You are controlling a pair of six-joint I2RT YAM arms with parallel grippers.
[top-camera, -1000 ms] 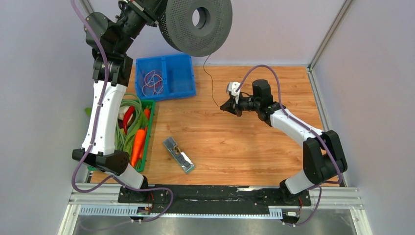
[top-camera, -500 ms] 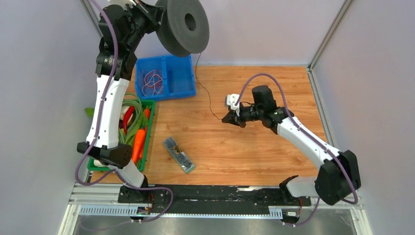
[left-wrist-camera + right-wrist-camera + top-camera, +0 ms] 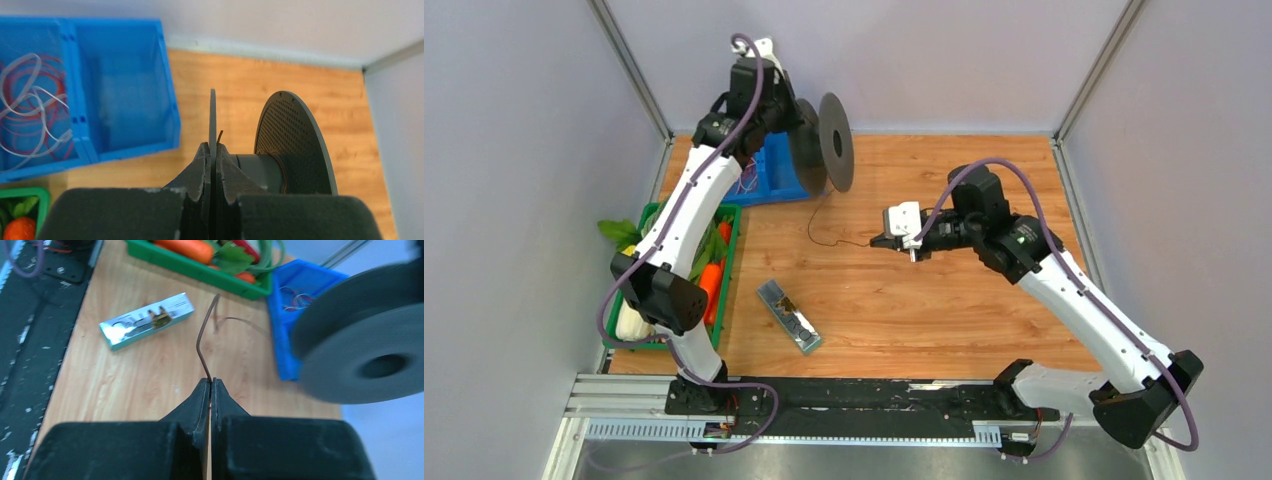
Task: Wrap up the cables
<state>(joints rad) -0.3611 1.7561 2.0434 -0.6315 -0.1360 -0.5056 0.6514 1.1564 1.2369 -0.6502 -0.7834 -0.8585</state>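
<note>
With right pincer [image 3: 210, 385] clamped on thin black wire [image 3: 199, 344] and left pincer [image 3: 210, 162] pinching the spool [image 3: 292, 145] flange, the slack loop could have snagged or pulled free.

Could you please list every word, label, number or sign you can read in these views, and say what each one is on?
None can be read.
The silver packet carries dark marks, too blurred and small to read in any view.
The spool and the blue bin show no lettering.
</note>
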